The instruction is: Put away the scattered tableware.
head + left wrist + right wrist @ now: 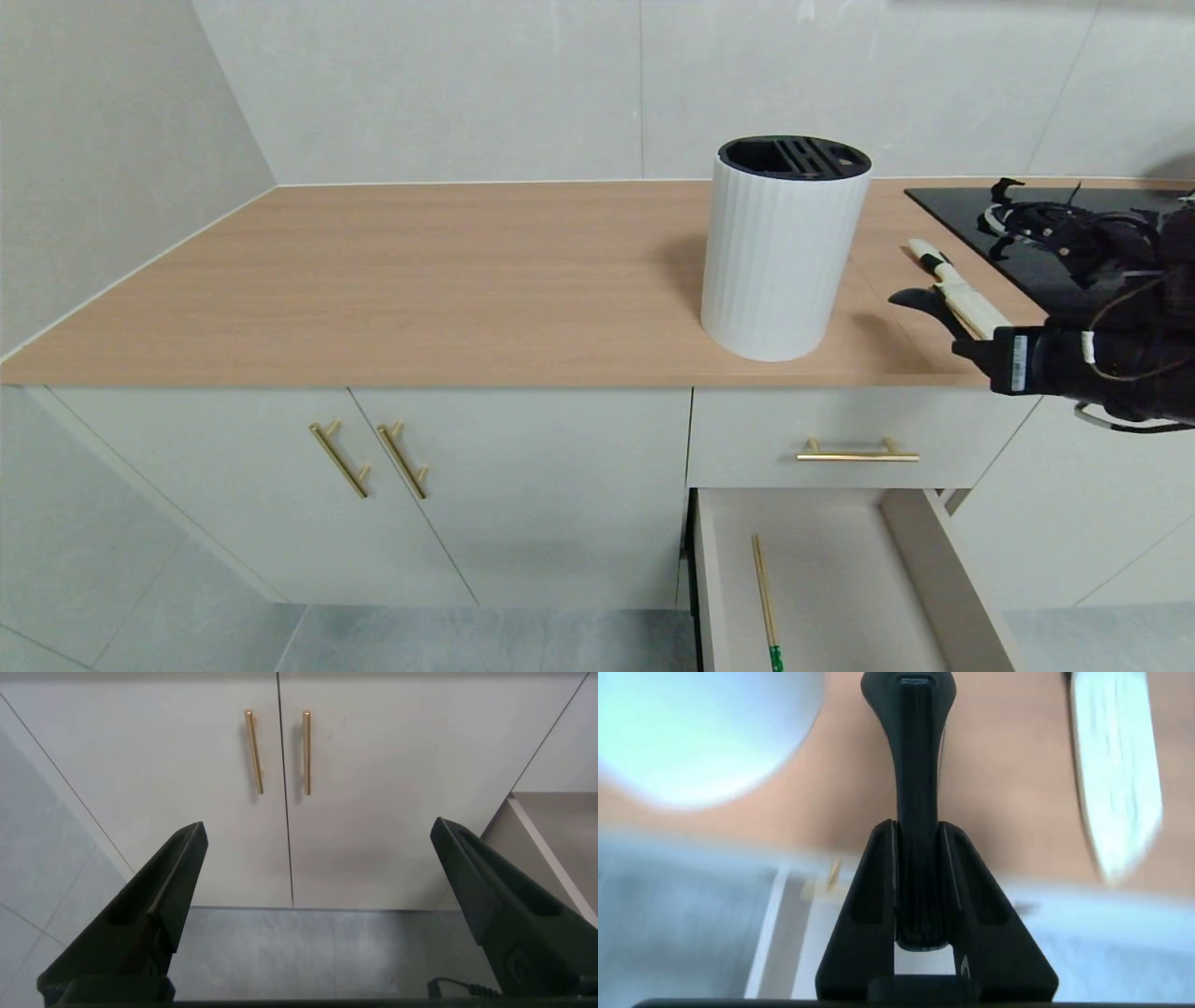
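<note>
My right gripper (973, 351) hovers at the counter's front right edge, shut on a black utensil (919, 301) whose curved end points toward the white ribbed holder (780, 252). In the right wrist view the fingers (878, 887) clamp the black utensil (913, 756) above the wooden counter. A cream-coloured knife (954, 286) lies on the counter just behind the gripper, and the knife (1116, 775) runs alongside the utensil. The holder's black slotted top (794, 155) faces up. My left gripper (318, 915) is open and low, facing the cabinet doors.
Below the counter a drawer (910, 551) stands pulled out, with a pair of chopsticks (764, 588) inside. A black cooktop (1027, 266) with a burner grate (1027, 219) sits at the back right. Cabinet doors with gold handles (278, 751) fill the lower left.
</note>
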